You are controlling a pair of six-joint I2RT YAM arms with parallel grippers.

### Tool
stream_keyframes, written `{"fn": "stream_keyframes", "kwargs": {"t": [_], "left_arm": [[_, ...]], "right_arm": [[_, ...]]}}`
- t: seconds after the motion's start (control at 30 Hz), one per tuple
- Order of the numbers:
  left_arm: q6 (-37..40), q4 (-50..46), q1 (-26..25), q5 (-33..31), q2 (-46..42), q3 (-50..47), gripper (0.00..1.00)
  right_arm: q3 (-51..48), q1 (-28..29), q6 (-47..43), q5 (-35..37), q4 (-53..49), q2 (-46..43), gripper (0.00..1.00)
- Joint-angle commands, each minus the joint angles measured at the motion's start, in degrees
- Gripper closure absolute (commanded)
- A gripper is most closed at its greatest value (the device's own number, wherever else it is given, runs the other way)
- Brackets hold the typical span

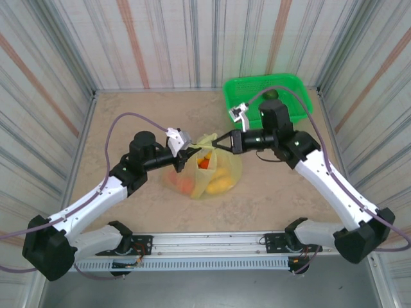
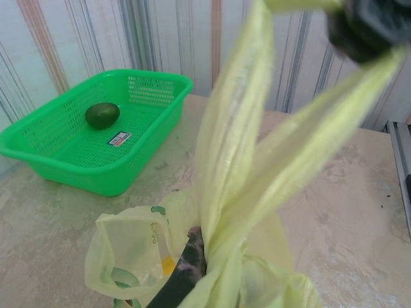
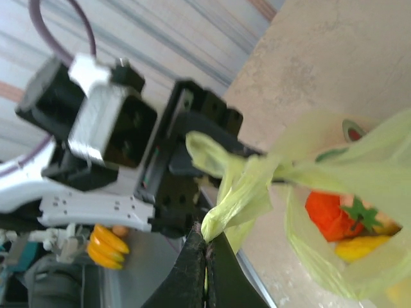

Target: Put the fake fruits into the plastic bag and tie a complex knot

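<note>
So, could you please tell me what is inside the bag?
Through the thin bag you can see a red fruit with a green stalk, yellow fruit and an orange one. Anything beneath them is hidden by fruit and bunched film.

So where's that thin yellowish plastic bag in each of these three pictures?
Top external: the bag sits on the table near the middle of the picture.
Left wrist: the bag rises from bottom centre, its handles stretched up to the top edge.
Right wrist: the bag is on the right, with one handle pulled left and down to bottom centre.
Shared landmark: the beige table lies under the bag in all three.
</note>
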Motion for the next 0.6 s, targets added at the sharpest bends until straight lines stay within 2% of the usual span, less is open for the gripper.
{"fn": "stream_keyframes", "kwargs": {"t": [0.0,0.13,0.37,0.57], "left_arm": [[-1.60,1.47,0.53,-1.33,-0.02,-0.73,1.00],[-2.18,2.04,0.60,-1.14,0.15,-0.55,1.00],[-2.95,2.20,0.64,-1.13,-0.09,-0.82,1.00],[-3.26,1.93,0.61,-0.79,0.23,-0.47,0.96]], "right_arm": [[-6.58,0.48,-2.98,-0.70,4.34,-1.52,1.00],[-11.70,2.78,-1.57,1.46,9.59,1.18,1.00],[-12.22,3.63,-0.58,9.30,13.91,7.91,1.00],[-13.71,2.27,0.72,14.59,17.49,4.73,1.00]]}}
